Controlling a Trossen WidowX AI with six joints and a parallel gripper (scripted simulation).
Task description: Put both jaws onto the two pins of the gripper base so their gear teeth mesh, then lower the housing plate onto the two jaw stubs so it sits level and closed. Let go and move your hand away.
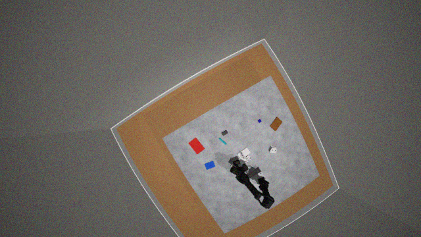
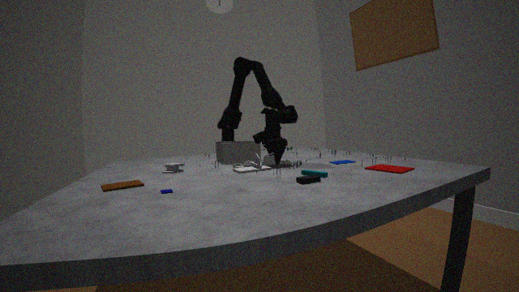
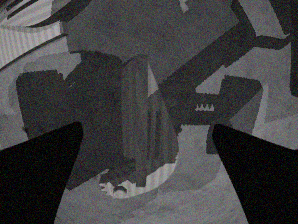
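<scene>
My gripper is open, pointing down close to the table beside the white gripper base. In the wrist view its fingers stand on both sides of a pale jaw with a curved, ribbed edge and small teeth at its lower end; nothing is gripped. The white base assembly lies flat next to the gripper; how its jaws sit on the pins is too small to tell. A separate white part stands apart; it may be the housing plate. Shadows hide much of the wrist view.
A dark block and a teal bar lie near the base. A red plate, blue plate, brown block and small blue block lie farther out.
</scene>
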